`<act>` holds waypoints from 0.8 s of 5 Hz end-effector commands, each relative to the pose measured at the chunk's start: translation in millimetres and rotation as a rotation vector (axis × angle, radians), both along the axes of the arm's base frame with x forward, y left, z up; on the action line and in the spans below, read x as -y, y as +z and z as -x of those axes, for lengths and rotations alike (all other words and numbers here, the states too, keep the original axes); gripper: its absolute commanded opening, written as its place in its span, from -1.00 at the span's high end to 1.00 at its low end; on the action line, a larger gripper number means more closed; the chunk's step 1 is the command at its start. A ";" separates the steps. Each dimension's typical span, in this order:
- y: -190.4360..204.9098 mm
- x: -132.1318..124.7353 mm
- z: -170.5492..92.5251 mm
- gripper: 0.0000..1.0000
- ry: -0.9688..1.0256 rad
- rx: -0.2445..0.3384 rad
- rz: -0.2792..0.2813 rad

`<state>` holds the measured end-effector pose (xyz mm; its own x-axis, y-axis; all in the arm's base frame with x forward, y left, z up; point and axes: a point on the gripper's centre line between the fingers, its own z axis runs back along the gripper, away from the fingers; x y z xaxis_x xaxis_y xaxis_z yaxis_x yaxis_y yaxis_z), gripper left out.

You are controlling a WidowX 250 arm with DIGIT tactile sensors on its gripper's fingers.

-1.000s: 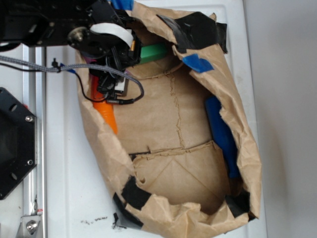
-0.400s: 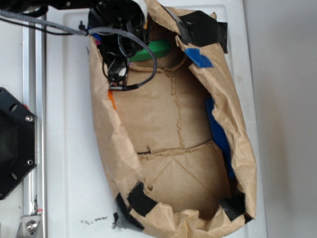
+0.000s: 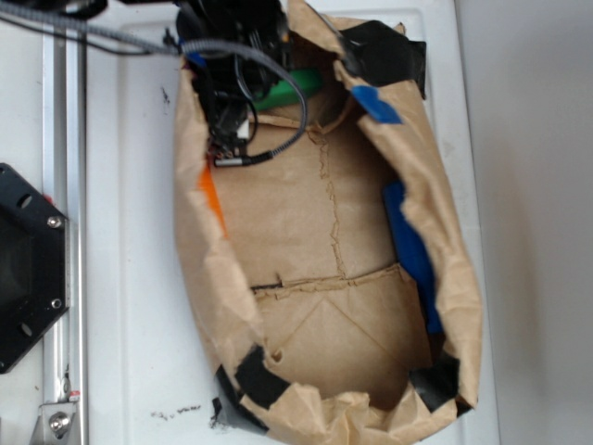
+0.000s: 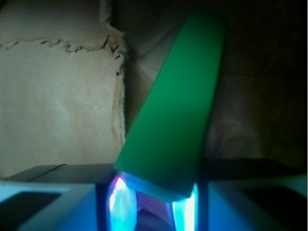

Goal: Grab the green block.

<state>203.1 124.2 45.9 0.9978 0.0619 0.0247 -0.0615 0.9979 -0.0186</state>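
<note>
The green block (image 3: 296, 87) lies tilted at the far end of the open brown paper bag (image 3: 196, 278). In the wrist view the green block (image 4: 175, 110) fills the middle, and its near end sits between my two fingers. My gripper (image 3: 267, 93) is at the bag's far left corner, just left of the block, with cables hanging over it. In the wrist view the gripper (image 4: 156, 187) has its jaws closed against both sides of the block's near end. The rest of the arm is cut off at the top edge.
An orange carrot (image 3: 211, 197) shows partly under the bag's left wall. A blue object (image 3: 412, 246) lies along the right wall. Black tape (image 3: 384, 56) and blue tape (image 3: 375, 104) mark the far rim. A black base (image 3: 23, 269) and a metal rail (image 3: 65, 185) stand left.
My gripper has moved toward the bag's far end and onto the green block, which now lies tilted. The bag's left wall has shifted right and covers more of the carrot.
</note>
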 end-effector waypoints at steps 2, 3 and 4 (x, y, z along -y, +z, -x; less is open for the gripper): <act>59.7 48.0 -92.9 1.00 -0.008 0.096 -0.005; 67.3 55.0 -89.7 1.00 -0.022 0.111 0.019; 76.7 67.8 -77.8 1.00 -0.062 0.118 0.047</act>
